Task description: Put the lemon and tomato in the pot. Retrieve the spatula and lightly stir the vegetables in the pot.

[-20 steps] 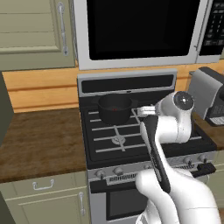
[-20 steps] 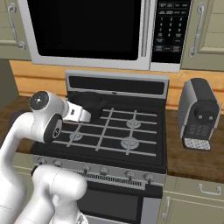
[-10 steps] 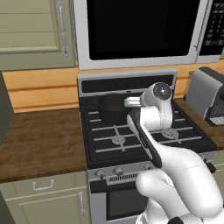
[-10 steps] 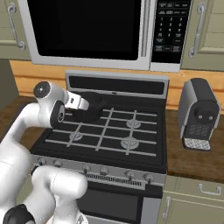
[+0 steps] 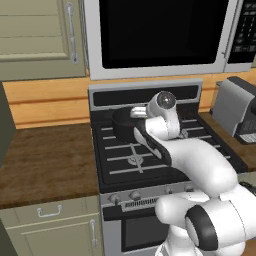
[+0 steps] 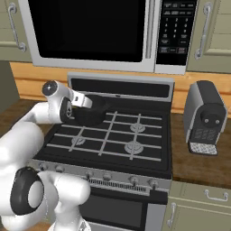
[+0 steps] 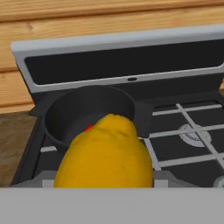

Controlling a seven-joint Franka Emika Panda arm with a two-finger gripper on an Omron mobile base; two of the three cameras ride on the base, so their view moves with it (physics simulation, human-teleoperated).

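On the stove (image 6: pixel 117 140), the pincer (image 7: pixel 107 181) grips the lemon (image 7: pixel 107 153) just short of the pot (image 7: pixel 87 114) rim.

lemon (image 7: pixel 107 154): dull yellow rind, slightly uneven, matt, filling the 6 o'clock part of the hand view.
pot (image 7: pixel 89 114): black, matt, like dark cast metal, smooth inside wall; a small red patch shows inside, at 12 o'clock of the lemon.
stove (image 6: pixel 115 140): black top with a faint sheen, grey metal grates, brushed grey metal back panel.
counter (image 5: pixel 45 162): dark brown wood grain, matt.
wall (image 5: pixel 45 97): light wooden planks, smooth.
microwave (image 5: pixel 160 32): glossy black glass door, pale metal frame.
coffee machine (image 6: pixel 205 118): grey satin body, black front.
cabinets (image 5: pixel 35 37): painted pale green, matt, metal handles.
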